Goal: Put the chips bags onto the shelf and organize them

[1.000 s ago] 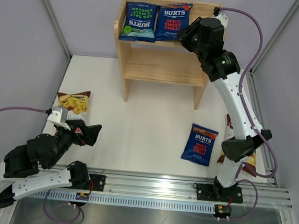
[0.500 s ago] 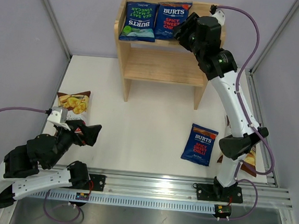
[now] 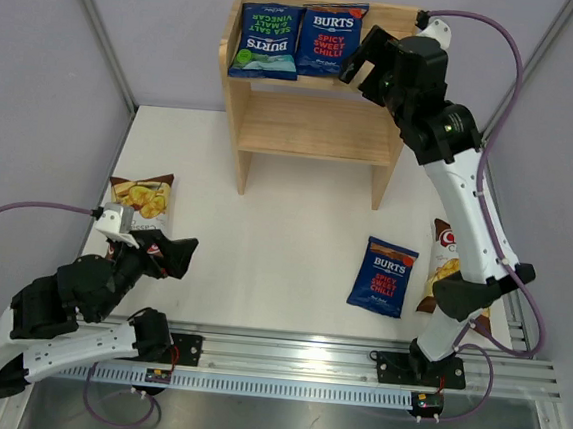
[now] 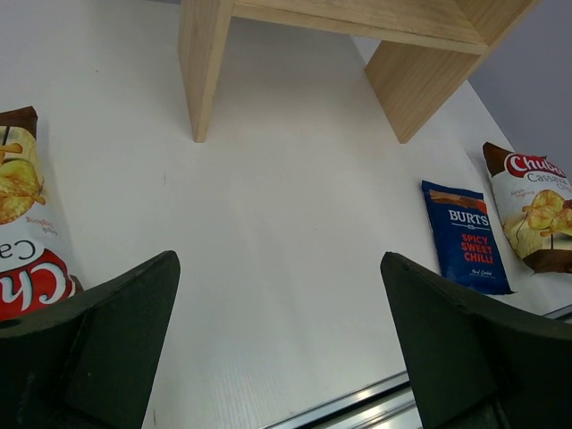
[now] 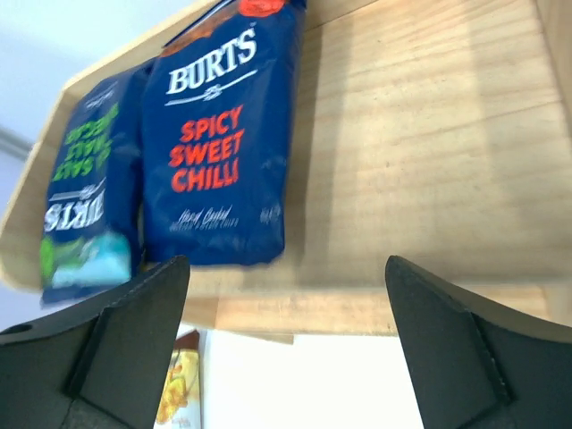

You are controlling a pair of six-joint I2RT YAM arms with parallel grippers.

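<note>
Your right gripper point(image 3: 368, 61) is hovering wide and empty at the upper right, just beside the Spicy Sweet Chilli bag point(image 3: 332, 40) lying on the shelf point(image 3: 314, 127)'s top tier. Swinging away carelessly is risking nudging it crooked. Your left gripper point(image 3: 173, 255) is hanging wide apart, lower left, near a Chuba bag point(image 3: 142, 202).

right tool point(image 3: 364, 63) — backed off Spicy Sweet Chilli bag point(image 3: 331, 40) | shifted right
</note>
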